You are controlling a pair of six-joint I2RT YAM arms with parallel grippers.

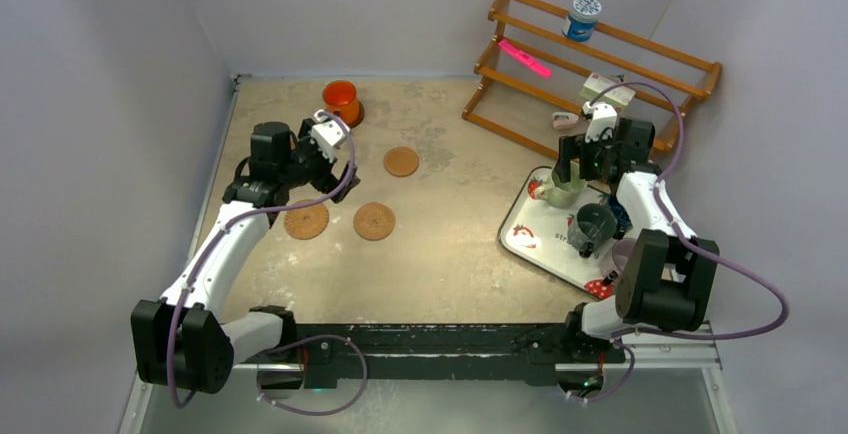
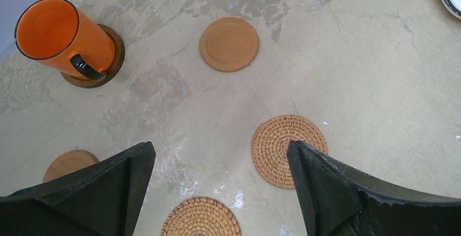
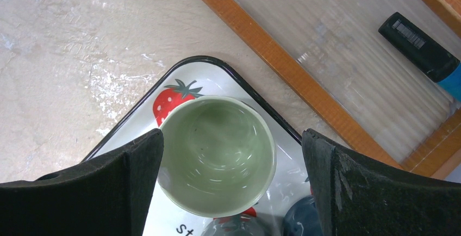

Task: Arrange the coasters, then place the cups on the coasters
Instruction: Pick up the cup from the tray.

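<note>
A mottled beige tabletop (image 1: 450,254) sat between grey walls. From above, the translucent orange mug (image 1: 341,102) stood at eleven o'clock and the strawberry tray (image 1: 525,237) at four.

The left wrist view showed the left gripper (image 2: 218,146) spread wide and empty above two woven coasters (image 2: 285,146). The orange mug rested on a dark rimmed coaster (image 2: 111,67).

In the right wrist view, the right gripper (image 3: 232,132) gaped, unclamped, around a glossy pale green mug (image 3: 217,154) on the tray. Only "st" was legible.

Right gripper (image 3: 231,138): jaws spread wide. The pale green cup (image 3: 217,154) stands between them, hard by one finger, with a gap to the other. A dark blue cup (image 3: 301,217) crowds just behind. The rack rail (image 3: 282,67) bars the way ahead.

Left gripper (image 2: 220,154): open table (image 2: 217,111) beneath and ahead. The orange cup (image 2: 60,37) stands ahead-left, well apart.
</note>
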